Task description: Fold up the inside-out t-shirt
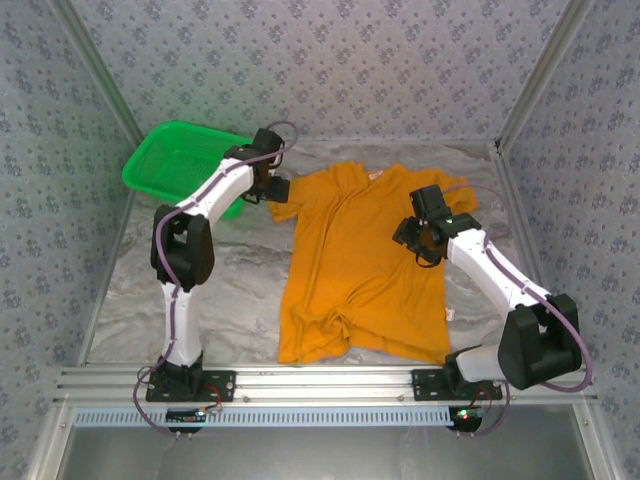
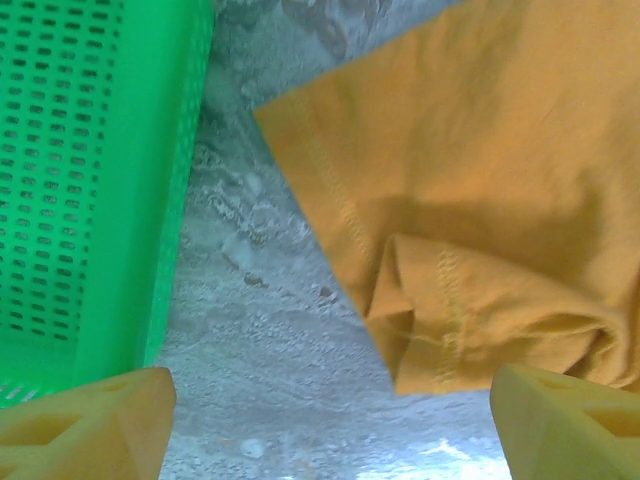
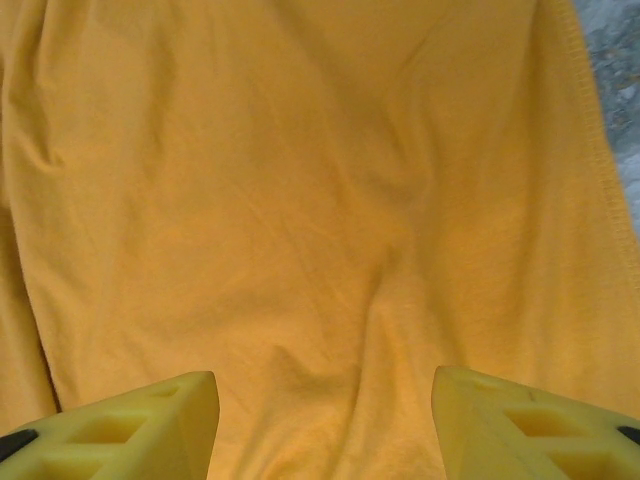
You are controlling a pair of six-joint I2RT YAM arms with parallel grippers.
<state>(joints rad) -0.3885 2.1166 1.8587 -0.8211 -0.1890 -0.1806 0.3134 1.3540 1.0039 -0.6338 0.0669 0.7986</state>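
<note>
The inside-out t-shirt (image 1: 360,270) lies spread on the marbled table, collar at the far end, its bottom hem bunched near the front. A small white tag (image 1: 375,177) shows at the collar. My left gripper (image 1: 277,188) hovers at the shirt's left sleeve. In the left wrist view the folded sleeve hem (image 2: 450,300) lies just ahead of the open left gripper (image 2: 335,430), nearer its right finger, with bare table between the jaws. My right gripper (image 1: 420,240) hangs over the shirt's right side. It stands open (image 3: 325,420) above flat orange cloth (image 3: 300,200), gripping nothing.
A green mesh basket (image 1: 180,160) stands at the far left corner, close to the left gripper, and its wall (image 2: 150,200) runs along the left of the left wrist view. Patterned walls enclose the table. A metal rail (image 1: 330,380) runs along the near edge.
</note>
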